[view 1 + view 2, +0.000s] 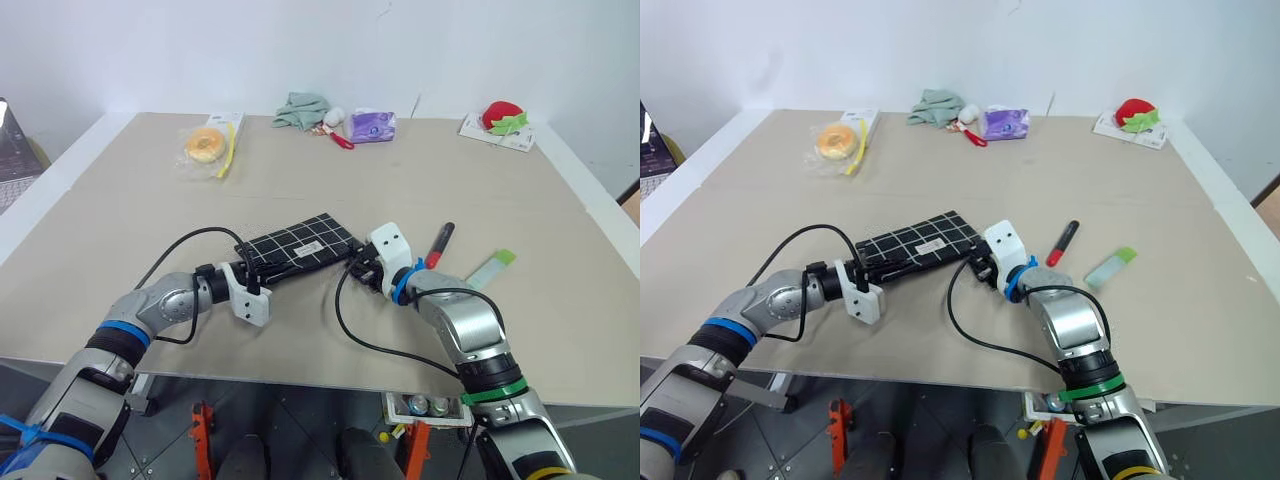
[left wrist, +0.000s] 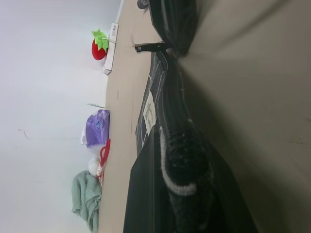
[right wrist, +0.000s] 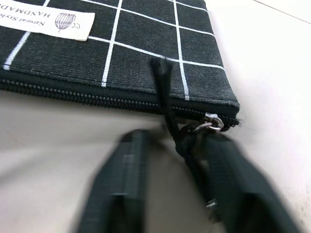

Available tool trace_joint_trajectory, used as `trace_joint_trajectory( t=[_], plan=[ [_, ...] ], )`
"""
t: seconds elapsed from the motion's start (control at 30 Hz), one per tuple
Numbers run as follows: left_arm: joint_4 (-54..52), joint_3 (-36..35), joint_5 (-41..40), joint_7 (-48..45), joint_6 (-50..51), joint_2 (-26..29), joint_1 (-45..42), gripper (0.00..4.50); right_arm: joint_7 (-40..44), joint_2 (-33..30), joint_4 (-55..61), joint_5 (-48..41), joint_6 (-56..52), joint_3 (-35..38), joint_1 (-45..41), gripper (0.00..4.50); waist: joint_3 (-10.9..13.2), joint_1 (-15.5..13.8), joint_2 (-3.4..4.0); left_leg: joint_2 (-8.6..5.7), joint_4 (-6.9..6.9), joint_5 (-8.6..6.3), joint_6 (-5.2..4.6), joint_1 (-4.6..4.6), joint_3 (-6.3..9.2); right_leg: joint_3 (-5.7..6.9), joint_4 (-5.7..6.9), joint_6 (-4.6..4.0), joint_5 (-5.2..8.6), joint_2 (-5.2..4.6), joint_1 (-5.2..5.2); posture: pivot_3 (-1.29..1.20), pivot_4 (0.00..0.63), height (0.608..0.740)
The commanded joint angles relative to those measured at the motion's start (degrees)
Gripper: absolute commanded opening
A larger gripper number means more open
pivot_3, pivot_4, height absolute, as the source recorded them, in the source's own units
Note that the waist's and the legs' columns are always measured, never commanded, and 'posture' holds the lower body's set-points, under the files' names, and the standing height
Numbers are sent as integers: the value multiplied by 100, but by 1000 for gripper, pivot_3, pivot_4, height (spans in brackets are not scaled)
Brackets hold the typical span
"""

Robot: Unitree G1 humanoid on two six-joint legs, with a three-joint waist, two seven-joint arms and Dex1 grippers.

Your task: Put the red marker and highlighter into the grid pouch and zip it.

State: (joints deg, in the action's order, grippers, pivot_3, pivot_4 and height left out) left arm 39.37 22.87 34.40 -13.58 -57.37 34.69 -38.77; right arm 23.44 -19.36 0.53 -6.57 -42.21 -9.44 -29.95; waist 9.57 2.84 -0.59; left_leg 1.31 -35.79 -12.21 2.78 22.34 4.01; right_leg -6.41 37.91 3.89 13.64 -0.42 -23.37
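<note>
The grid pouch [image 1: 300,245] lies flat on the table's near middle, its zipper closed along the near edge. My left gripper [image 1: 252,272] is shut on the pouch's left end. My right gripper [image 3: 175,141] sits at the pouch's right corner, slightly open. The black zipper pull cord [image 3: 165,97] runs down between the fingers, against one of them, beside the metal slider [image 3: 212,121]. The red marker [image 1: 440,243] lies on the table just right of that gripper. The highlighter [image 1: 490,269] lies further right. Both pens are outside the pouch.
Along the far edge are a bagged donut [image 1: 205,146], a green cloth [image 1: 300,108], a thin red-handled item [image 1: 340,138], a purple packet [image 1: 371,125] and a red strawberry toy [image 1: 503,116]. A laptop [image 1: 12,150] sits off the left side. Black cables loop from both wrists.
</note>
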Motion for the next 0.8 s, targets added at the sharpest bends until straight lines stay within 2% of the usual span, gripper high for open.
trace_joint_trajectory(
  t=[0.03, 0.23, 0.47, 0.6, 0.8],
  plan=[
    [37, 172, 27, -140, 50, -90, 161, 0, -25, 12, 22, 76, 83, 36, -69, 32, 0, -4, 0, 0, 3, 0, 0, 0, 0, 0, -3, 0, 0, 0, 0, 0, 150, 734],
    [54, 121, -77, -204, 97, -139, 100, 0, 505, -142, 422, 25, 361, -267, 103, 32, 0, -8, 0, 0, 8, 0, 0, 2, 1, 0, -10, 0, 0, 0, 0, 0, 150, 734],
    [38, 91, -198, -300, 130, -204, 117, 0, 1790, -626, 1249, -243, 859, -749, 495, 32, 1, -17, 1, -1, 16, 0, 0, 16, 7, 1, -42, 2, -1, 0, 2, 0, 150, 734],
    [-9, 63, -268, -351, 173, -283, 150, 0, 2084, -586, 1519, -421, 897, -813, 469, 32, 1, -20, 0, -4, 16, 0, 0, 24, 8, 1, -61, 9, -5, -2, 5, 0, 150, 734],
    [-136, 80, -348, -462, 281, -483, 233, 0, 2103, -154, 1361, -423, 893, -932, -2, 32, 2, -27, 0, -6, 15, 0, 1, 27, 11, 1, -63, 11, -7, -2, 5, 0, 150, 734]
  ],
)
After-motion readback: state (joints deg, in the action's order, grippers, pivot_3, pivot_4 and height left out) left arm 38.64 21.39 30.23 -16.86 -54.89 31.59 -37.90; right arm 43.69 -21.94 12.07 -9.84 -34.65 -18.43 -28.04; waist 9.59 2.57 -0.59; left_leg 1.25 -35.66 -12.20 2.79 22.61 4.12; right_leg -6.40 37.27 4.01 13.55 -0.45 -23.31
